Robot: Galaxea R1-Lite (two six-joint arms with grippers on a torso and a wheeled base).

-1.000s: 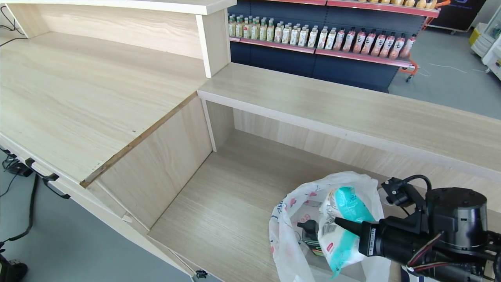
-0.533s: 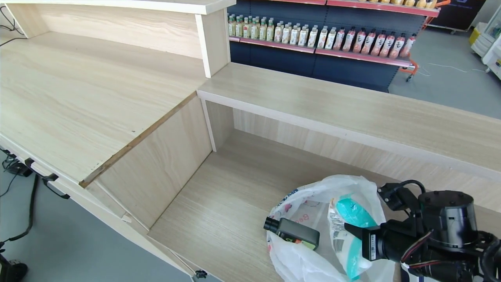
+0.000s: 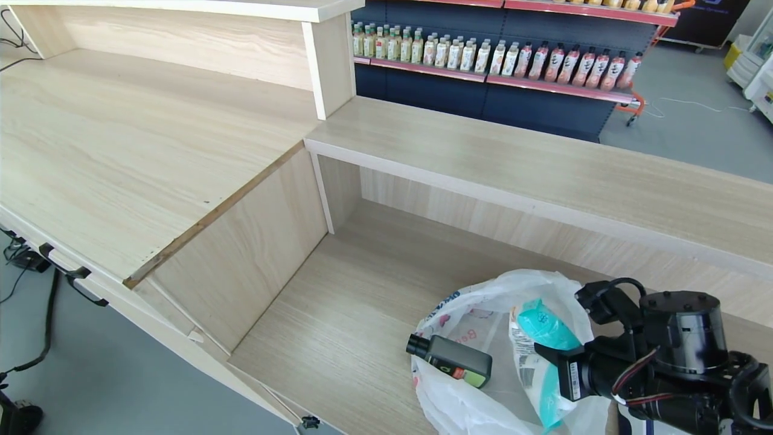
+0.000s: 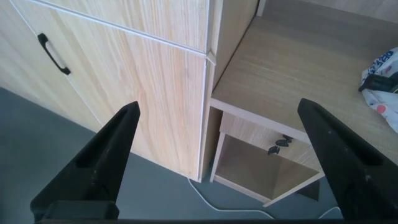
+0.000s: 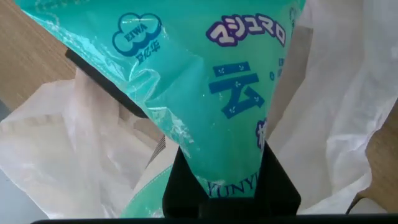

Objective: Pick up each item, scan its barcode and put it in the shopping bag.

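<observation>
The right pincer (image 3: 543,356) is clamped on a teal snack packet (image 3: 540,329), which hangs inside the mouth of the white shopping bag (image 3: 459,405) on the lower wooden surface (image 3: 350,314). A dark bottle (image 3: 453,361) lies on its side across the bag's left rim. The left pincer (image 4: 217,107) is spread wide and holds nothing; it hangs off the surface's front edge, beside a cabinet door.
</observation>
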